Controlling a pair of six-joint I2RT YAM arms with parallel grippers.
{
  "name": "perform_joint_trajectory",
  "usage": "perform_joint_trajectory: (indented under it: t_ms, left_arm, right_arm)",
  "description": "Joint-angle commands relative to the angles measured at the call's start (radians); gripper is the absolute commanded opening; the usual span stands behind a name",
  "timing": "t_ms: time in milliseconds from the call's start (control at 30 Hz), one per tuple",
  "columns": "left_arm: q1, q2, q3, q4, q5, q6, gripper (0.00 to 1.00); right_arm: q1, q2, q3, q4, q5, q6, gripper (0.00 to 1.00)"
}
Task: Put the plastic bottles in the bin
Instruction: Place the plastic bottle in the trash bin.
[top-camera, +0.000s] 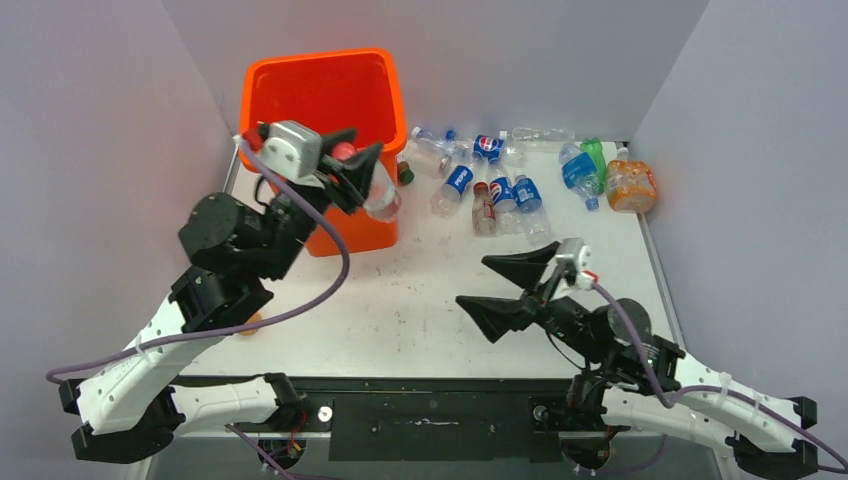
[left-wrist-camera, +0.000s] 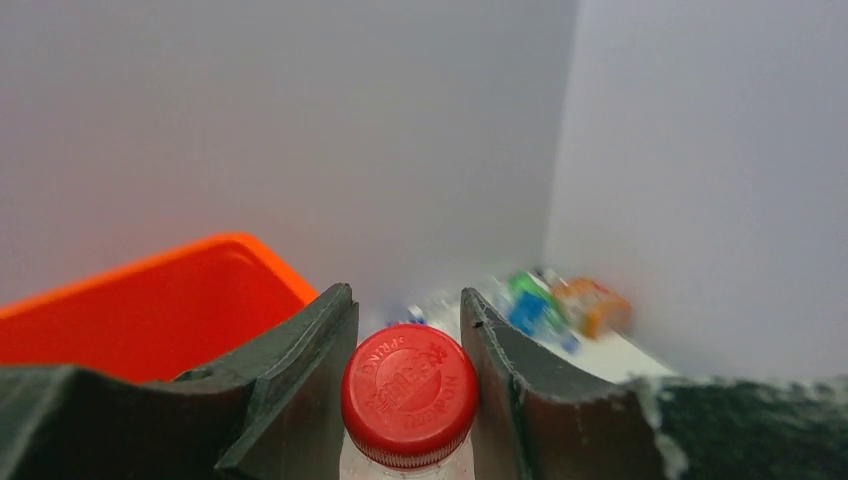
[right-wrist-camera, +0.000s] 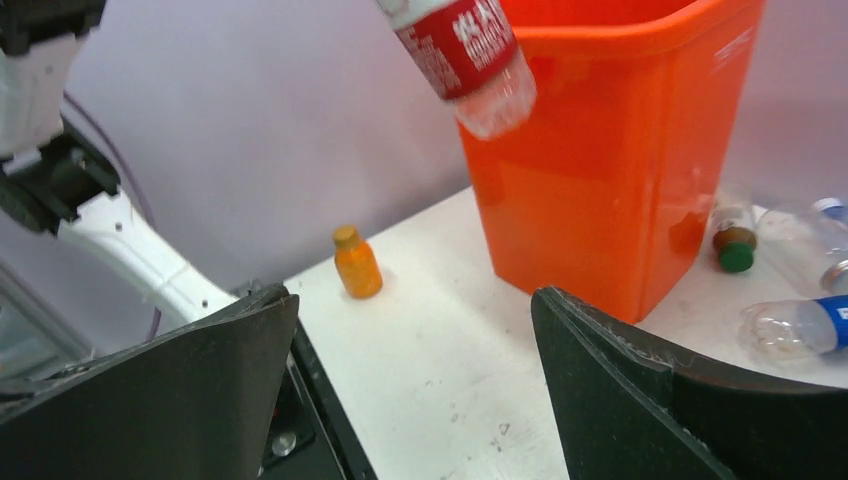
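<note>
Bottle-sorting scene, read from the left. A small orange bottle (right-wrist-camera: 357, 265) stands upright on the counter (top-camera: 420, 300) near the left arm, well apart from the others, so it will probably need a separate reach. The bin (top-camera: 320, 100) sits at the far left corner, its mouth open upward to take drops. The left jaws are clenched on a red-labelled bottle (top-camera: 380, 195) just below its red cap (left-wrist-camera: 409, 395). Gripped at the neck, the body hangs tilted beside the bin's near right corner at rim height, apparently short of the mouth. Release here would likely drop it outside, so a short carry inward seems due first. The right jaws, high over the counter's middle and facing the bin, stand wide apart and hold nothing. Farther right, the remaining bottles (top-camera: 500, 185) lie clustered along the far edge, mostly on their sides, ending with a squat orange one (top-camera: 630, 187) by the right wall.
</note>
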Motion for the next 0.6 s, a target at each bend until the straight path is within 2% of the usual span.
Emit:
perform_joint_trajectory:
  t_ms: [0, 100, 200, 267, 333, 433, 567]
  left_arm:
    - [0.126, 0.023, 0.099, 0.296, -0.072, 0.193, 0.00]
    - [0.254, 0.076, 0.186, 0.333, 0.041, 0.110, 0.00]
    - [0.341, 0.172, 0.284, 0.299, 0.069, 0.076, 0.00]
    - [0.398, 0.260, 0.324, 0.269, 0.061, 0.056, 0.00]
    - [0.449, 0.331, 0.358, 0.223, 0.082, -0.005, 0.00]
    - [0.475, 0.408, 0.365, 0.213, 0.115, -0.055, 0.00]
    - [0.494, 0.499, 0.379, 0.200, 0.115, -0.097, 0.00]
  right_arm:
    - [0.008, -0.095, -0.045, 0.035, 0.160, 0.039, 0.90]
    - [0.007, -0.124, -0.080, 0.049, 0.186, 0.041, 0.90]
    - [0.007, -0.115, -0.090, 0.039, 0.256, 0.054, 0.90]
    - [0.008, -0.103, -0.097, 0.010, 0.389, 0.093, 0.90]
    - [0.008, -0.084, -0.102, -0.052, 0.601, 0.136, 0.90]
    - [0.006, -0.053, -0.110, -0.108, 0.754, 0.175, 0.90]
    - [0.005, -0.047, -0.146, -0.107, 0.780, 0.186, 0.90]
